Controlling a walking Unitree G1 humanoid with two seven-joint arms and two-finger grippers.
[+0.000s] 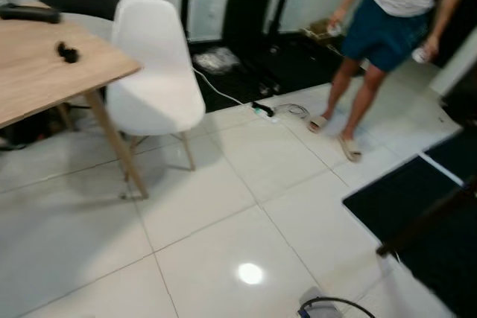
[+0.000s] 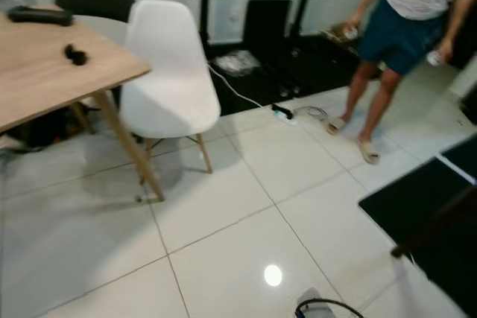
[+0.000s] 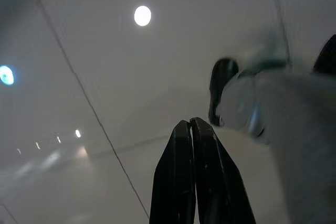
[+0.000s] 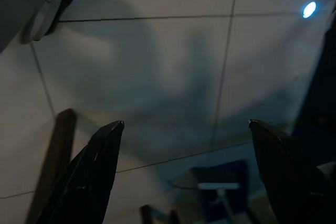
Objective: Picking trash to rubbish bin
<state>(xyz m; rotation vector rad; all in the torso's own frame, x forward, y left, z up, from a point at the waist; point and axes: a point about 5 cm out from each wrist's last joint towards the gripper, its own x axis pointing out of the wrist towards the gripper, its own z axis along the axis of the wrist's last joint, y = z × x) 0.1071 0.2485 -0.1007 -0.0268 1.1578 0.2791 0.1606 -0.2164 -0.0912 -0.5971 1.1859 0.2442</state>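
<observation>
Glossy white floor tiles [image 1: 223, 258] lie nearest; left hand [image 3: 192, 129] pinched closed on nothing, right hand [image 4: 184, 135] spread wide, unladen.

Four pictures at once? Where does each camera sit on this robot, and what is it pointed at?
Left eye view: on the head, looking forward and down at the white chair, wooden table and a person.
Right eye view: beside it, sharing that same chair, table and person.
Left wrist view: on the left arm, along the left gripper, fingers together, above floor tiles.
Right wrist view: on the right arm; the right gripper spread wide over tiles too.
</observation>
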